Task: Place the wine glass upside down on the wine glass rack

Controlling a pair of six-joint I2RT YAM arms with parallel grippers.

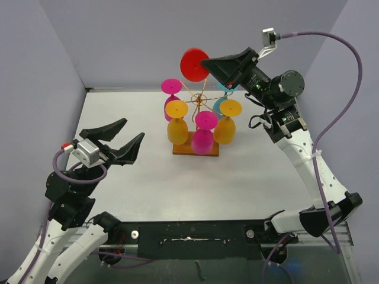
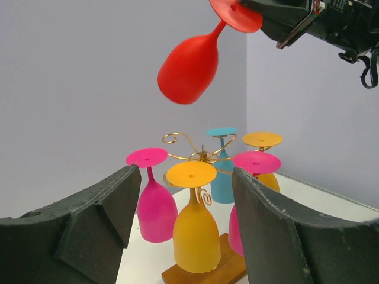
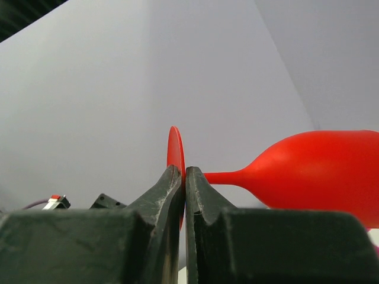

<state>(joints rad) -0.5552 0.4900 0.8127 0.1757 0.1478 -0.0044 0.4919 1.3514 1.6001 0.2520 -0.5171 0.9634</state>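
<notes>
right pincer (image 1: 205, 61) pinched tight on the foot disc of the red plastic wine glass (image 1: 192, 64). Glass is in the air above the gold wire wine glass rack on its wooden base (image 1: 198, 99), bowl tilted down, clear of the wires. Rack stands mid-bench (image 1: 148, 171) with pink, yellow and teal glasses (image 1: 205, 133) hung upside down. left pincer (image 1: 133, 130) spread wide, holding nothing, well left of the rack.

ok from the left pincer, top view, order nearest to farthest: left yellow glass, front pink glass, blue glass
1. left yellow glass, left side, closest to the left pincer
2. front pink glass, near middle
3. blue glass, far right side
</notes>
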